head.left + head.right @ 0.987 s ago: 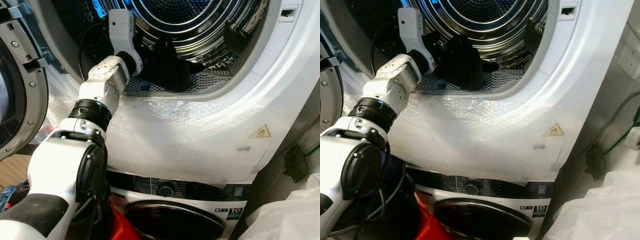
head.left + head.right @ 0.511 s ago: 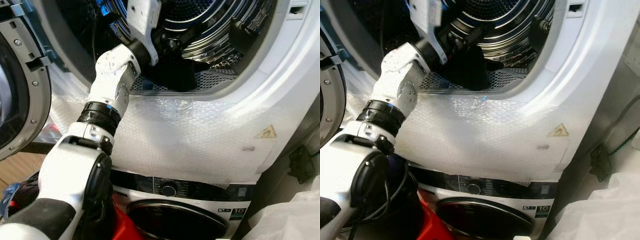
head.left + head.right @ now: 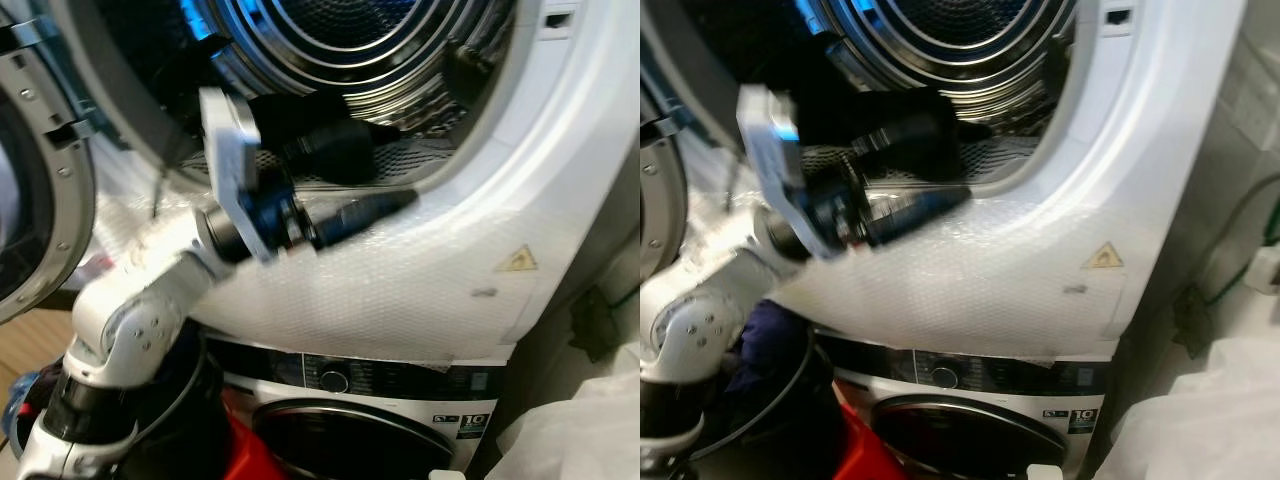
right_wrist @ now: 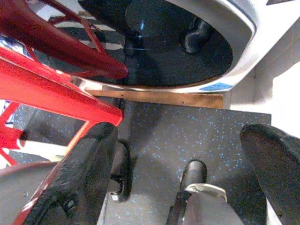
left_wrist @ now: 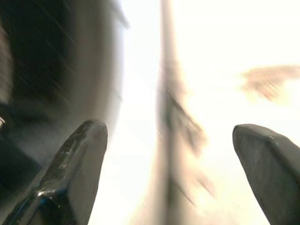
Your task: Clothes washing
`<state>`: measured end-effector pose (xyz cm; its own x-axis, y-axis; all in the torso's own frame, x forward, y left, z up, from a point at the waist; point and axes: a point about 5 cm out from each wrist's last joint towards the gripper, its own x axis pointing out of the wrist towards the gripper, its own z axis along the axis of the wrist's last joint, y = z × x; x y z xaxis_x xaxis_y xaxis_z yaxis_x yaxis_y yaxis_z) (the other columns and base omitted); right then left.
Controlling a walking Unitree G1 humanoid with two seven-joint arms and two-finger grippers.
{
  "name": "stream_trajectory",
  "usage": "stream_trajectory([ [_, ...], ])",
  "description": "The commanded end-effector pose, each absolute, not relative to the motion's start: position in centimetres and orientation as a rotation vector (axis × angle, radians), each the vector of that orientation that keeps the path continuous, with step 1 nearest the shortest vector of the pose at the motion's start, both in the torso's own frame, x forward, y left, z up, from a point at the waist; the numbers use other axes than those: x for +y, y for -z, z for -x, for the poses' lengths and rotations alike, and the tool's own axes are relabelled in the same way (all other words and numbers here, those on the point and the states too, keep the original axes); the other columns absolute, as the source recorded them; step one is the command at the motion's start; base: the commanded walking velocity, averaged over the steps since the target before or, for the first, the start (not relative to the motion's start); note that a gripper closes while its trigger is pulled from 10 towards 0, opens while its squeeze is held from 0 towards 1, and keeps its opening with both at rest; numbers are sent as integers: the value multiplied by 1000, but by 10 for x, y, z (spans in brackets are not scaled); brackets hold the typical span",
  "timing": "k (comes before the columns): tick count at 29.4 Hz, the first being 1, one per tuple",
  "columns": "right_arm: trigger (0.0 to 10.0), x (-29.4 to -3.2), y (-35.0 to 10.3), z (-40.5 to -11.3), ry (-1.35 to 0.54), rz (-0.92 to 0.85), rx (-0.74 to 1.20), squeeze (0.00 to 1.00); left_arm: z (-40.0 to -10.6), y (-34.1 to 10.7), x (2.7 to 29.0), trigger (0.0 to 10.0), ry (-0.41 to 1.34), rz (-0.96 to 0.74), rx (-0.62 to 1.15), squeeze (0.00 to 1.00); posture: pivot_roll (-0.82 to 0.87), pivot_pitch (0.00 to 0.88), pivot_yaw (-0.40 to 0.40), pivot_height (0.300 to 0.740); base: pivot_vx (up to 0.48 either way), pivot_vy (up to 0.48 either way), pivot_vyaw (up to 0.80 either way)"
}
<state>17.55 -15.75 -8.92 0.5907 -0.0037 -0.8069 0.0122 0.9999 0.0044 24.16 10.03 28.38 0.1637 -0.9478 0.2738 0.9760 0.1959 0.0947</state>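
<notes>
The upper machine's steel drum (image 3: 370,40) stands open. A dark garment (image 3: 320,140) lies at the drum's mouth on the perforated lower lip. My left gripper (image 3: 385,205) is blurred with motion. It sits just outside the opening, in front of the bubble-wrapped front panel (image 3: 400,280), below the garment and apart from it. In the left wrist view its fingers (image 5: 79,159) stand wide apart, open, with nothing between them. My right gripper (image 4: 180,131) hangs low over the speckled floor, open and holding nothing.
The round door (image 3: 40,200) hangs open at the left. A second machine (image 3: 370,440) with a control strip (image 3: 335,380) sits below. A red stool-like frame is on the floor beside my right arm. A white bag (image 3: 590,430) lies at the lower right.
My left arm has pulled back out of the drum and swung down, its gripper now pointing right in front of the lower rim. The dark garment stays at the drum's mouth.
</notes>
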Motion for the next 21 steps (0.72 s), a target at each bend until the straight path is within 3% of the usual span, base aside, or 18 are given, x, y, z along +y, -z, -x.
stream_trajectory([
  [1, 10000, -151, 89, -177, -11, -15, 935, 0, -222, -266, 103, 10000, 1494, 56, -153, 0, 138, 0, 154, 740, 0, 0, 0],
  [6, 10000, -149, 89, -178, -11, -19, 936, 0, -215, -220, 118, 10000, 1448, 1, 90, 0, 137, 0, 164, 740, 0, 0, 0],
  [7, 10000, -148, 89, -177, -5, -23, 938, 0, -222, -189, 127, 10000, 1340, -46, 191, 0, 132, 0, 164, 740, 0, 0, 0],
  [11, 10000, -148, 90, -174, -1, -18, 950, 0, -234, -131, 143, 10000, 1142, -121, 326, 0, 128, 0, 167, 740, 0, 0, 0],
  [12, 10000, -149, 91, -174, 1, -18, 951, 0, -235, -121, 144, 10000, 1118, -101, 344, 0, 127, 0, 167, 740, 0, 0, 0],
  [14, 10000, -151, 91, -173, 8, -12, 956, 0, -248, -75, 155, 10000, 872, 45, 407, 0, 113, 0, 160, 740, 0, 0, 0],
  [19, 10000, -158, 90, -175, 34, 1, 953, 0, -246, -5, 174, 10000, 581, 24, 598, 0, 79, 0, 149, 740, 0, 0, 0],
  [21, 10000, -161, 89, -176, 37, 11, 954, 0, -244, 6, 173, 10000, 550, 30, 632, 0, 73, 0, 144, 740, 0, 0, 0],
])
